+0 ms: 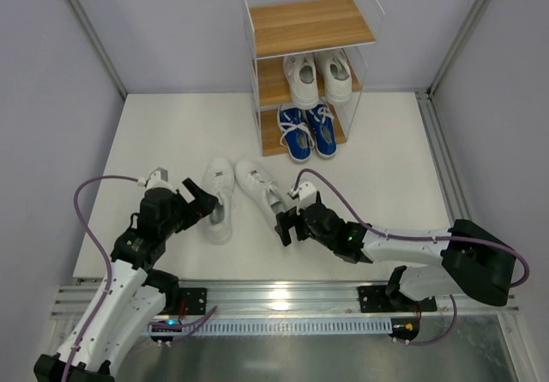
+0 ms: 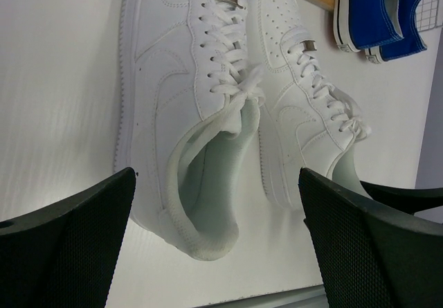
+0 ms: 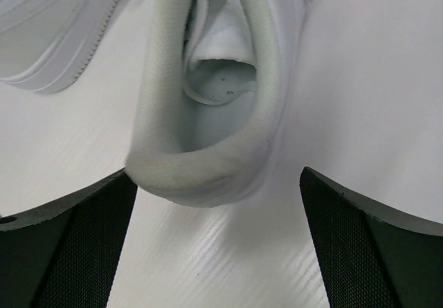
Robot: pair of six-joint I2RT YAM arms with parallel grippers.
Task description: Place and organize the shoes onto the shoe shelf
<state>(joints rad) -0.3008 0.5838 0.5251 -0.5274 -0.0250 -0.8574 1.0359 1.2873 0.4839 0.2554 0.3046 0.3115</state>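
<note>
Two white sneakers lie on the white table: the left one [image 1: 220, 195] and the right one [image 1: 262, 189]. My left gripper [image 1: 199, 203] is open above the left shoe's left side, not touching it. My right gripper [image 1: 288, 225] is open just behind the right shoe's heel collar [image 3: 208, 162], its left finger close to it. The shoe shelf [image 1: 304, 56] stands at the back. A white pair [image 1: 319, 76] sits on its middle board and a blue pair [image 1: 307, 130] on its bottom board. The top board is bare.
Grey walls and metal frame posts [image 1: 90, 34] close in the table on both sides. A metal rail [image 1: 283, 296] runs along the near edge by the arm bases. The blue shoes also show in the left wrist view [image 2: 377, 10].
</note>
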